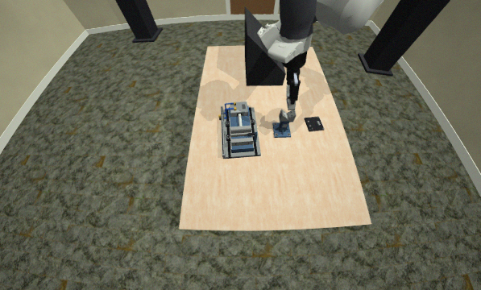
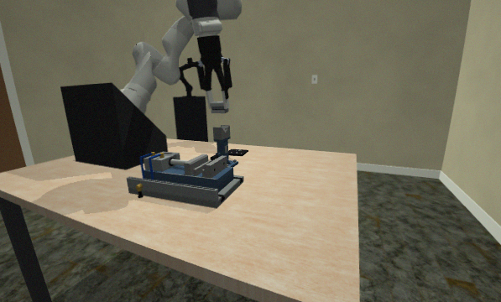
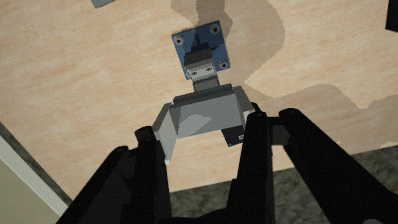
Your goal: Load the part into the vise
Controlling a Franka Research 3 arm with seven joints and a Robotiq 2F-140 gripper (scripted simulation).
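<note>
part (image 3: 207, 116): grey block, gripped, held above V-block
V-block (image 3: 201, 46): grey, blue base, 3 o'clock of vise (image 1: 240, 130)

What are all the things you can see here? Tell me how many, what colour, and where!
Table: one, pale wood, middle of the room.
Vise: one, grey and blue, on the table, jaws open.
V-block: one, grey on a blue post and base plate, on the table directly under the pincer.
Infeed plate: one, black, flat on the table beside the V-block, nothing on it.
Part: one, grey block, held in the air above the V-block.
Black wedge-shaped box: one, at the back of the table.
Carpet: grey-green, all around the table.
Arm: one, white, reaching from behind the box.
Pincer: one, black, shut on the part.
</note>
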